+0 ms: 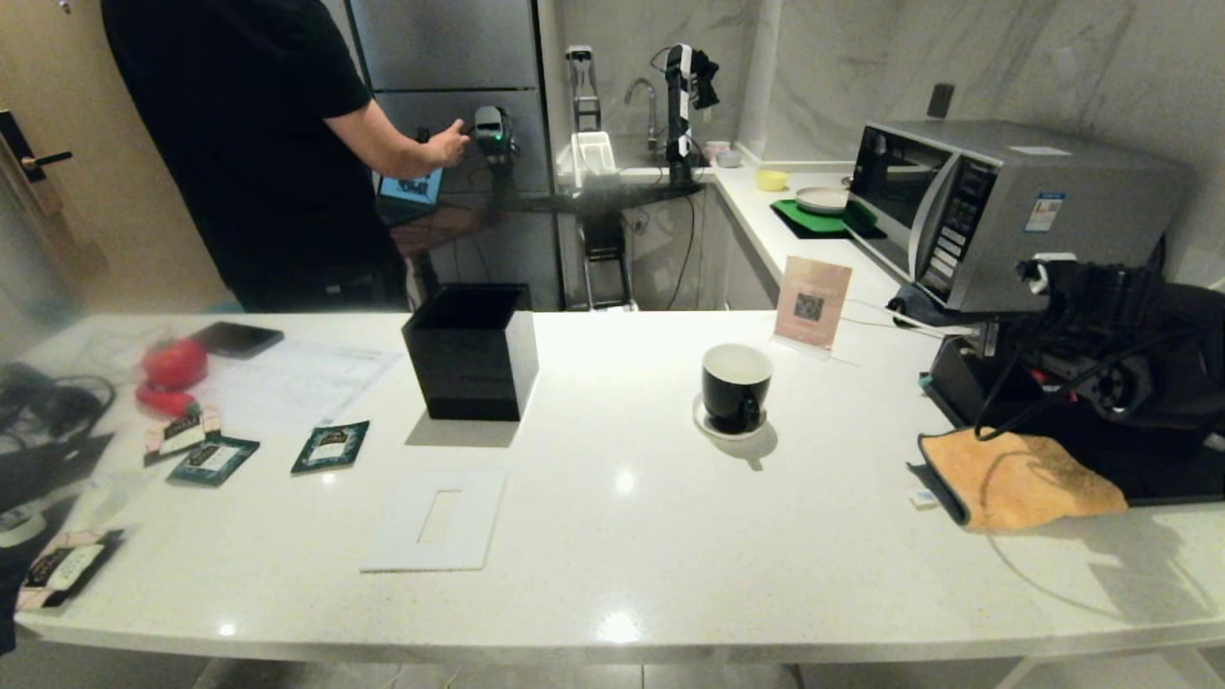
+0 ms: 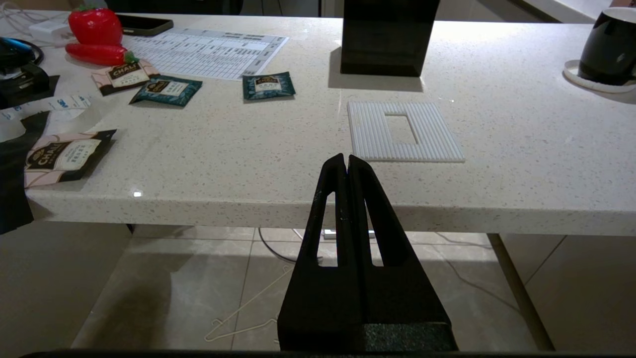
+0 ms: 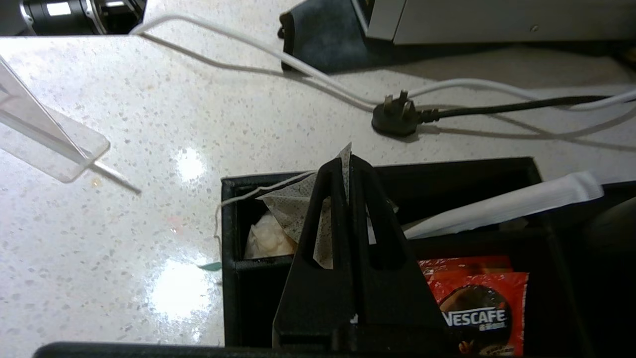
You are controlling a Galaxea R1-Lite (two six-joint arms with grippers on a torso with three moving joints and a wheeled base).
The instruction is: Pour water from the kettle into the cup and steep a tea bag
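Observation:
The cup, a glossy black mug with a white inside, stands on a small white saucer at mid-counter; it also shows at the edge of the left wrist view. The kettle is out of view. My right arm reaches over a black compartment tray at the counter's right end. There my right gripper is shut on a mesh pyramid tea bag, whose string trails over the tray's rim to a green tag. My left gripper is shut and empty, held higher than the counter top.
A black open-topped square box, a white ribbed plate and several tea sachets lie left of the cup. A microwave, an orange cloth, a sign stand and a loose plug crowd the right. A person stands behind.

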